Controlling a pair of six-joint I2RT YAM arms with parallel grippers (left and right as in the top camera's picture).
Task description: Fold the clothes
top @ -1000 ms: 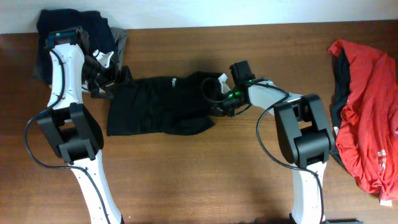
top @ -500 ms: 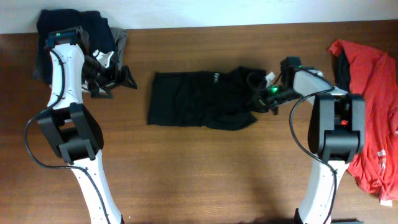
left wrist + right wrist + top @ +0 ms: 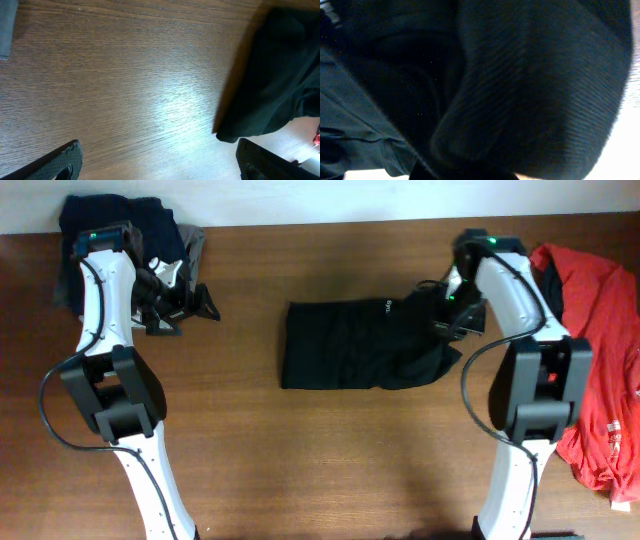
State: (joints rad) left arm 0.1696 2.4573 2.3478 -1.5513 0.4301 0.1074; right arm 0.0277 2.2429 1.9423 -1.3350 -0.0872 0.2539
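I see the black garment (image 3: 345, 345) spread across the middle of the tabletop (image 3: 300, 450), its right end bunched up at my right fingers (image 3: 455, 323). My left fingers (image 3: 205, 307) sit well apart from it. The red garment (image 3: 590, 320) lies far right.

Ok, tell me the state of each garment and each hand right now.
black garment: spread mostly flat, right end bunched and lifted.
right hand: shut on the black garment's right end.
left hand: open, holding nothing.
red garment: crumpled, unfolded.
navy garment: heaped in a pile, not held.
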